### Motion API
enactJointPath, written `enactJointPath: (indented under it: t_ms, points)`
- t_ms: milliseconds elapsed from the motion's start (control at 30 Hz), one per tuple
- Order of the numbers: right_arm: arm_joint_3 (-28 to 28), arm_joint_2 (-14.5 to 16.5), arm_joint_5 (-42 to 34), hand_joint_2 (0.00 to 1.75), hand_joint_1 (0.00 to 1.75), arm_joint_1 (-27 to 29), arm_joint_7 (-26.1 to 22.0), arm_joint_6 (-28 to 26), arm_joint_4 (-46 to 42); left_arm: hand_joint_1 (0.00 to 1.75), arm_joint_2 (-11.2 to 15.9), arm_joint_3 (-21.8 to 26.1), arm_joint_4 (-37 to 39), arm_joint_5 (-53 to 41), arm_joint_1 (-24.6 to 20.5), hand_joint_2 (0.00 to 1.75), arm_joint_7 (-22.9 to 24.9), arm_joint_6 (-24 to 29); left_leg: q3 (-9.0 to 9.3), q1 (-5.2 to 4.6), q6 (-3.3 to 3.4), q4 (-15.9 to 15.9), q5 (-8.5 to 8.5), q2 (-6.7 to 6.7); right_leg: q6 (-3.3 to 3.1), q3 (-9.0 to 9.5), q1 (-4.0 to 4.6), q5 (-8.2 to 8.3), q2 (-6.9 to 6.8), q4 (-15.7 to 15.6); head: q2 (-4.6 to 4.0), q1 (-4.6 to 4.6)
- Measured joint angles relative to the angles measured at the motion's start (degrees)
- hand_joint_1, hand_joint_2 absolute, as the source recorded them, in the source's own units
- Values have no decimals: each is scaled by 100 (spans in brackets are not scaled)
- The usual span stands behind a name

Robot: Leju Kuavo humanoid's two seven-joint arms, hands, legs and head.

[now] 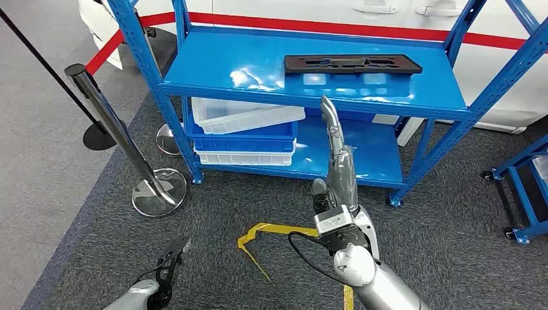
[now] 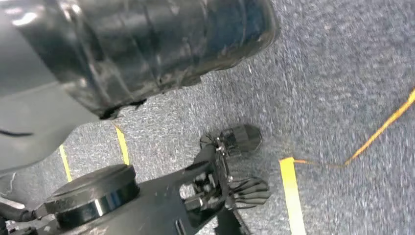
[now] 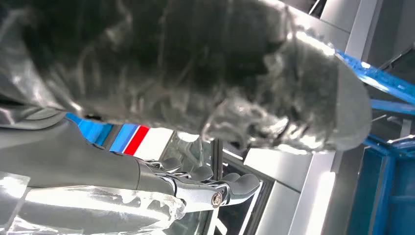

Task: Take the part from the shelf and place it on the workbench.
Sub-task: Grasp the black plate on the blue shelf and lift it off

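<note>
Black part [image 1: 352, 64] flat on blue shelf [image 1: 207, 74] top deck, at 1 o'clock from right hand [image 1: 337, 165]. Right hand raised below shelf edge, fingers straight and apart, holding nothing. Left hand [image 1: 169, 265] low at 7 o'clock, partly cut off, blurred; open, holding nothing.

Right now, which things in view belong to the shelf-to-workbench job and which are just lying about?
Job:
flat black rectangular part
blue metal shelf
raised right robot hand, empty

Lying about:
stacked white and blue plastic bins
chrome stanchion post
yellow floor tape
</note>
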Motion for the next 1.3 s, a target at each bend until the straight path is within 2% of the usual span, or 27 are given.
enactJointPath:
  t_ms: [67,100,133,200,300,367,433,467,500,533,600,633,667,733,800,833,867,933,967,1000,1033,1100,1133,1167,1200,1267,1300]
  points:
    - [-1,-1,0,0,0,0,0,1,0,0,-2,0,0,-1,-3,0,0,-3,48,6,-28,30,-58,14,5,187,-14,238,-34,-441,0,-1]
    - [-1,-2,0,0,0,-1,0,2,1,0,-3,-1,1,-2,-10,0,-1,-5,76,-2,-63,68,-114,22,2,342,-15,386,-67,-775,0,5]
    - [-1,-2,-1,0,0,-3,0,2,1,0,-4,-1,1,-3,-18,0,-1,-7,85,-12,-97,97,-157,32,-26,451,-9,442,-90,-998,0,8]
    - [-2,-6,-2,0,0,-2,-2,3,0,0,-5,-8,2,-4,-28,0,1,-8,79,-35,-158,126,-197,47,-102,518,20,388,-94,-1124,0,3]
    - [-4,-9,-2,0,0,-4,-12,5,-4,0,-2,-37,2,-6,-39,0,1,-8,61,-17,-226,218,-291,10,-215,559,0,351,-48,-1169,0,-22]
    - [-3,-8,-2,0,0,-15,-19,16,-7,0,0,-55,2,-5,-45,0,0,-12,-192,1,-274,720,-522,-86,-271,620,-15,325,-34,-1192,0,-33]
    - [-2,-8,-7,0,0,-16,-20,32,-4,0,0,-75,3,-2,-24,0,1,-16,-642,6,-305,1468,-737,-133,-306,662,-4,289,3,-1197,0,-37]
    - [-2,-8,-10,0,0,-13,-20,38,-3,0,2,-84,4,1,-6,0,1,-16,-820,7,-306,1694,-730,-143,-315,686,3,268,32,-1196,0,-37]
    - [-2,-8,-14,0,0,-11,-20,40,-2,0,5,-87,5,3,8,0,2,-16,-901,6,-293,1707,-608,-150,-316,716,10,245,62,-1196,0,-38]
    - [-2,-8,-15,0,0,-11,-20,42,-2,0,9,-89,7,4,15,0,2,-16,-871,2,-265,1496,-382,-158,-314,757,18,219,89,-1196,0,-38]
    - [-2,-7,-15,0,0,-13,-20,43,-2,0,21,-91,10,4,10,0,2,-17,-612,-22,-170,758,104,-189,-301,845,38,160,125,-1205,0,-26]
    - [-2,-7,-16,0,0,-15,-19,43,-2,0,25,-93,11,4,2,0,2,-18,-481,-41,-120,446,233,-205,-285,873,42,139,140,-1212,0,-16]
    - [-2,-6,-18,0,0,-16,-19,43,-1,0,29,-96,12,4,-4,0,2,-18,-396,-60,-83,256,261,-218,-263,880,41,127,150,-1220,0,-15]
    - [-2,-6,-21,0,0,-16,-19,43,-1,0,31,-103,13,4,-15,0,2,-19,-335,-83,-47,132,198,-223,-203,882,30,121,163,-1256,0,-26]
    - [-2,-7,-22,0,0,-17,-20,40,-7,0,29,-115,13,4,-16,0,2,-22,-242,-43,-28,11,201,-213,-142,897,32,87,124,-1247,0,-28]
    - [-2,-7,-22,0,0,-23,-21,38,-10,0,29,-120,14,4,-19,0,2,-27,-180,-24,-10,-55,206,-206,-116,855,37,19,92,-1129,0,-17]
    - [-2,-8,-22,0,0,-25,-22,36,-12,0,29,-125,15,4,-23,0,2,-31,-125,-5,8,-100,205,-199,-97,738,36,-93,59,-886,0,-6]
    - [-3,-10,-31,0,0,-13,-24,34,-11,0,30,-128,18,6,-30,0,3,-42,-76,-10,43,-110,166,-185,-62,335,27,-360,32,-180,0,7]
    - [-3,-11,-39,0,0,-1,-25,35,-9,0,29,-130,19,9,-27,0,4,-46,-59,-9,47,-103,141,-177,-45,141,21,-416,30,106,0,8]
    - [-4,-13,-52,0,0,9,-26,36,-8,0,27,-131,19,14,-20,0,6,-50,-36,-8,45,-92,109,-166,-29,28,13,-364,26,214,0,9]
    - [-4,-14,-67,0,0,13,-28,37,-7,0,25,-132,20,18,-12,0,8,-52,-4,-5,37,-74,69,-153,-17,23,3,-201,15,111,0,9]
    - [-4,-14,-90,0,0,11,-34,40,-7,0,20,-132,20,22,-5,0,10,-53,72,1,-3,-14,-39,-122,-8,266,-9,255,-92,-542,0,9]
    - [-4,-14,-97,0,0,7,-37,42,-5,0,20,-133,22,22,-7,0,11,-53,97,-15,-35,37,-101,-100,-19,399,6,392,-189,-866,0,18]
    - [-4,-14,-101,0,0,1,-38,44,-4,0,21,-133,24,23,-8,0,13,-53,107,-32,-70,70,-151,-71,-59,484,24,441,-266,-1063,0,24]
    - [-4,-15,-104,0,0,-3,-39,45,-3,0,24,-134,27,24,-6,0,14,-52,111,-56,-102,91,-190,-31,-105,510,45,409,-304,-1130,0,18]
    - [-4,-16,-107,0,0,-10,-43,55,-3,0,25,-134,30,26,-5,0,19,-52,135,-75,-155,95,-253,78,-204,514,48,366,-213,-1144,0,-6]
    - [-4,-16,-107,0,0,-9,-46,60,-3,0,26,-134,31,26,-9,0,18,-51,146,-70,-180,129,-299,87,-232,527,37,356,-148,-1155,0,-23]
